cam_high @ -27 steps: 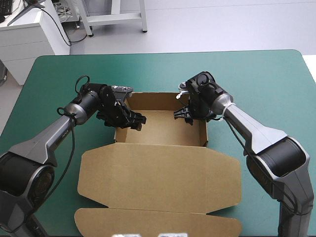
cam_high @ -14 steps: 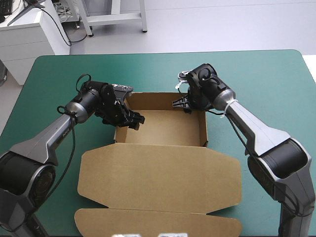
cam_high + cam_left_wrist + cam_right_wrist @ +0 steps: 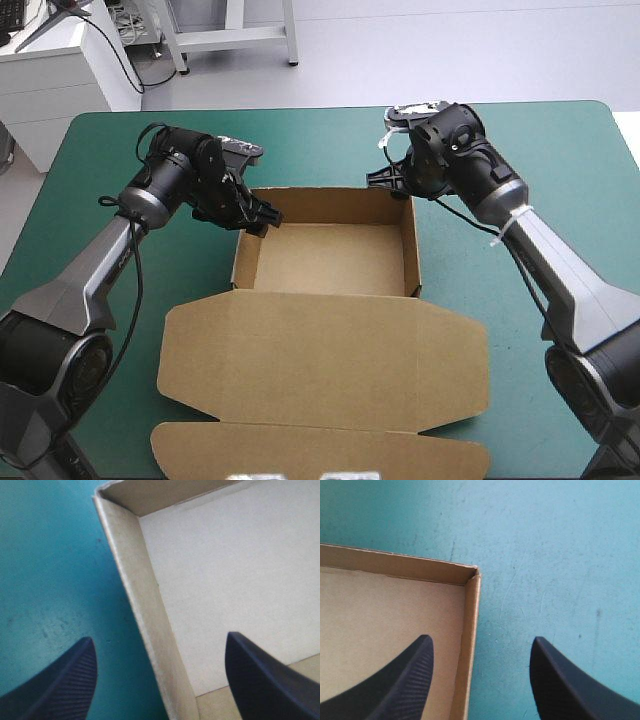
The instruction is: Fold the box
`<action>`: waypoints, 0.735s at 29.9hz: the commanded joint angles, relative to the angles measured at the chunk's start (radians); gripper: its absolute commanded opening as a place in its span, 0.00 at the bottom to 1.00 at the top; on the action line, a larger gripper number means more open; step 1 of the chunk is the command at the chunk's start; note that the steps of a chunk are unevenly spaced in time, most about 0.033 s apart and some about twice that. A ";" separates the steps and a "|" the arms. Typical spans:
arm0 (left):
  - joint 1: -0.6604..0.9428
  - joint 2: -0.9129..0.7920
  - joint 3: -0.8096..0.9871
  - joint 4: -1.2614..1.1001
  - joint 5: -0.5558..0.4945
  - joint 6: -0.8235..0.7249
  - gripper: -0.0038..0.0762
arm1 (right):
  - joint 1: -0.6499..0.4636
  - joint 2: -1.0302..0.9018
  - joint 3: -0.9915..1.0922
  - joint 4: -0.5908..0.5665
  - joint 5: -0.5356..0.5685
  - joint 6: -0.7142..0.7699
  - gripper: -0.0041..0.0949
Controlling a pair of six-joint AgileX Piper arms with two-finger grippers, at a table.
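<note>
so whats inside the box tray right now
Only bare brown floor shows inside the box; nothing lies there. The left gripper and right gripper, both open, straddle its side walls. The near wall's inner foot is hidden.

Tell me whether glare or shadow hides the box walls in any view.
High view: even light, no glare on the box, only soft shade inside its walls. Left wrist view: floor bright, one inner wall face shaded, the wall under the left gripper plain to see. Right wrist view: no glare, the corner ahead of the right gripper clearly lit.
</note>
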State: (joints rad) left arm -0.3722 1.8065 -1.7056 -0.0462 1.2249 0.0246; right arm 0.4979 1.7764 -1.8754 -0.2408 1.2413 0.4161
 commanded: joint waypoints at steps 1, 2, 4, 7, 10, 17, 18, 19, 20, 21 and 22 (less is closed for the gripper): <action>-0.005 -0.071 -0.051 -0.016 0.071 0.003 0.57 | -0.006 -0.095 -0.027 0.008 0.010 -0.008 0.57; -0.005 -0.084 -0.051 -0.023 0.071 0.003 0.51 | -0.006 -0.105 -0.027 0.023 0.010 -0.021 0.57; -0.005 -0.117 -0.055 -0.021 0.071 0.003 0.39 | -0.006 -0.114 -0.027 0.041 0.010 -0.031 0.57; -0.005 -0.180 -0.057 0.003 0.071 0.003 0.15 | -0.006 -0.116 -0.022 0.067 0.010 -0.032 0.57; -0.005 -0.257 -0.050 -0.001 0.071 0.025 0.04 | -0.006 -0.116 0.005 0.067 0.010 -0.032 0.57; -0.005 -0.448 -0.049 -0.019 0.071 0.067 0.04 | -0.007 -0.099 0.115 0.050 0.010 -0.009 0.57; -0.005 -0.469 -0.049 -0.021 0.071 0.067 0.04 | -0.007 -0.092 0.123 0.053 0.010 -0.003 0.57; -0.005 -0.494 -0.044 -0.023 0.071 0.067 0.04 | -0.007 -0.082 0.127 0.055 0.010 0.003 0.57; -0.005 -0.521 -0.034 -0.026 0.071 0.067 0.04 | -0.007 -0.068 0.135 0.056 0.010 0.007 0.57; -0.005 -0.546 -0.019 -0.034 0.071 0.067 0.04 | -0.007 -0.057 0.135 0.056 0.010 0.008 0.57; -0.005 -0.569 0.000 -0.049 0.071 0.067 0.04 | -0.007 -0.041 0.136 0.056 0.010 0.008 0.57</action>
State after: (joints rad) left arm -0.3722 1.3230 -1.7167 -0.0567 1.2475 0.0918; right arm 0.4979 1.7484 -1.7226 -0.1678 1.2457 0.4191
